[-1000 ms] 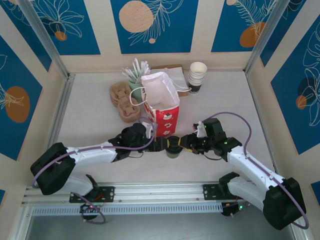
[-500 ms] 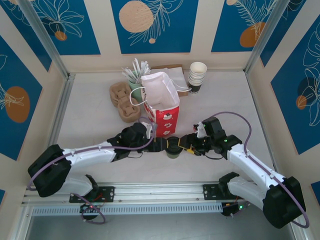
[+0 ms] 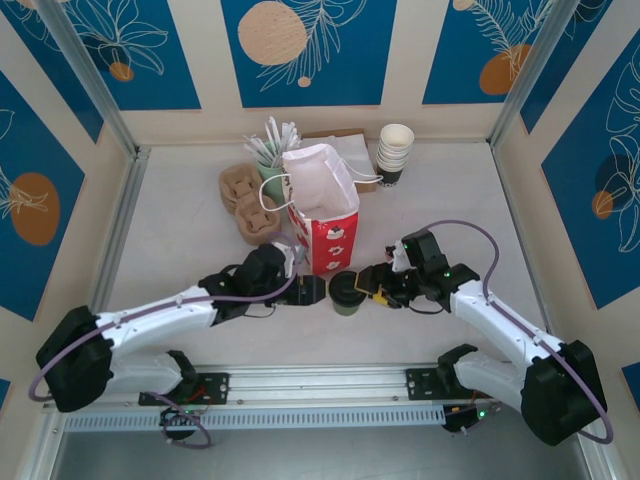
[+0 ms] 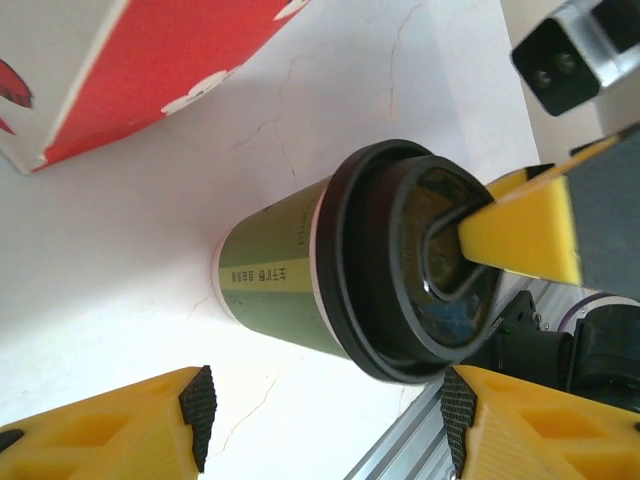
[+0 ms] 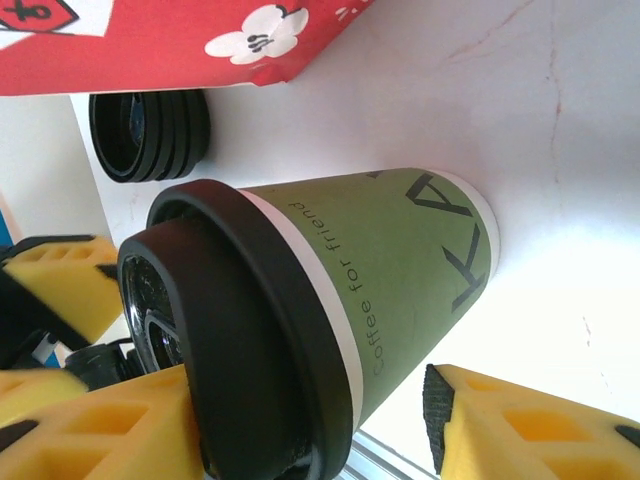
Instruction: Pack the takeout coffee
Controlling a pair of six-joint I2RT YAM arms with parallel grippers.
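Right wrist: right fingers (image 5: 100, 420) spread astride the takeout coffee (image 5: 380, 270), left fingers (image 4: 100, 425) released; likely next, clamp it for bagging.

A lab-style robot test booth: blue leaf-printed wall panels (image 3: 300, 60) framed by aluminium posts (image 3: 88, 75) enclose a white table (image 3: 180, 240), with robot arms (image 3: 160, 315) bolted to a rail (image 3: 320, 380) at its near edge.

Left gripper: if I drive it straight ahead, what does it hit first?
The coffee. It stands straight ahead, in line with the gap between the left gripper's open fingers. It looks close, though depth is hard to judge.
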